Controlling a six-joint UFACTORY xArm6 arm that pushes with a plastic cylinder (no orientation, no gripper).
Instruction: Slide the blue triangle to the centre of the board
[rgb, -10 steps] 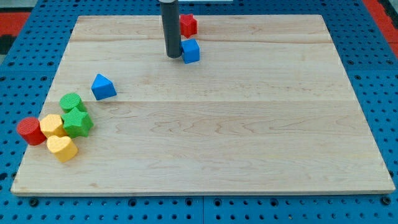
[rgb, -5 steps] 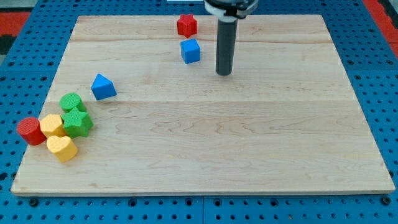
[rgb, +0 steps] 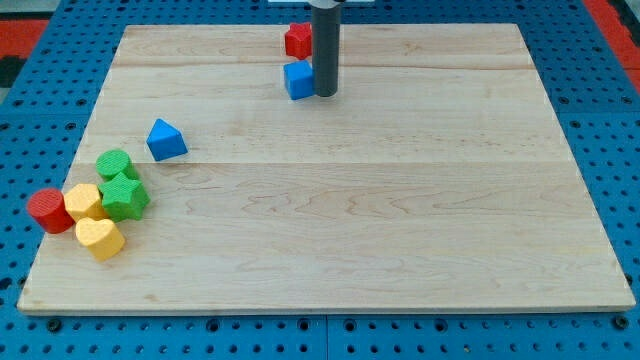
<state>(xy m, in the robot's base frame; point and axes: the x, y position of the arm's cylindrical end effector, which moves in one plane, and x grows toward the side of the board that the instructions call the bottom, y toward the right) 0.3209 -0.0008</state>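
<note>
Tip rests on board near 12 o'clock edge, touching right face of blue cube; no jaws fitted, nothing held. Red block sits just beyond cube at 12 o'clock. Blue triangle lies well apart from tip, toward 8 o'clock, at board's 9 o'clock side. Board centre lies at 3–4 o'clock from triangle. Judgement: tip must reach triangle's 9–10 o'clock face before pushing. Green, yellow, red cluster near triangle's 7 o'clock: avoid contact.

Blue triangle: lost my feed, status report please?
My tip at blue cube's right side. Blue triangle far left, untouched. Nothing in the triangle's path to centre.
</note>
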